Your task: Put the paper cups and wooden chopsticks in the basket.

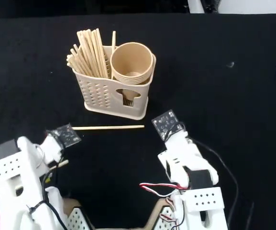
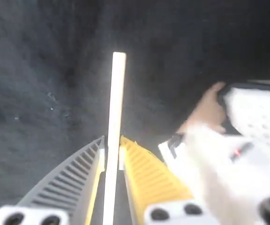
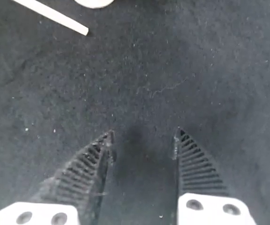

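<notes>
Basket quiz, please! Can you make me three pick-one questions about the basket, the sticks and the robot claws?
1. Where is the stack of tan paper cups?
A. in the beige slotted plastic basket
B. clamped in a gripper
C. lying on their sides by the arms

2. How many thin wooden chopsticks lie loose on the black table in front of the basket?
A. none
B. one
C. four

3. What is the left gripper doing?
A. open and empty
B. shut on a wooden chopstick
C. shut on a cup

Answers:
1 A: the high view shows the cups nested together inside the basket.
2 B: a single loose chopstick lies flat there.
3 B: the left wrist view shows its jaws pinching the held chopstick.
</notes>
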Tool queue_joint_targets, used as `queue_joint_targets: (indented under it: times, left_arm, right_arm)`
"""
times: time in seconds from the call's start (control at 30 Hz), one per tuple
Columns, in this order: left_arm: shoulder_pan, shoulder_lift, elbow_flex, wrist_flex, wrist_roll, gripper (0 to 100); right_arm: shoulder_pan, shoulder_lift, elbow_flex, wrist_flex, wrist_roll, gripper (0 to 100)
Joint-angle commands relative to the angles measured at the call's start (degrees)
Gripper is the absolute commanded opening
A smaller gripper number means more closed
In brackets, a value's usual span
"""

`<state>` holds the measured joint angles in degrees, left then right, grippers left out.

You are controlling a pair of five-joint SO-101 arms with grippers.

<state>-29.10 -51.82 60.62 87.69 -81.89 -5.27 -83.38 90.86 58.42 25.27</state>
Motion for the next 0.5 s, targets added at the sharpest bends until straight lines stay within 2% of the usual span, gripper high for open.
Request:
queue_joint_targets:
  times: [0.0,0.1,0.3,0.47]
  left_arm:
    - [11.56,-0.26,-10.24,7.3,-2.02,4]
    - [22.37,0.09,-10.15,3.08,5.98,4]
    - [40.22,0.26,-8.48,-13.71,28.48,4]
    - [45.93,0.26,0.75,-26.64,31.3,4]
  right_arm:
    - [1.23,0.13,0.22,-1.05,-0.44,19.8]
    - [4.04,0.13,-0.04,-1.05,-0.79,19.8]
    - [15.65,0.04,0.22,-1.32,-0.79,19.8]
    - [22.59,0.04,0.4,-1.23,-0.79,19.8]
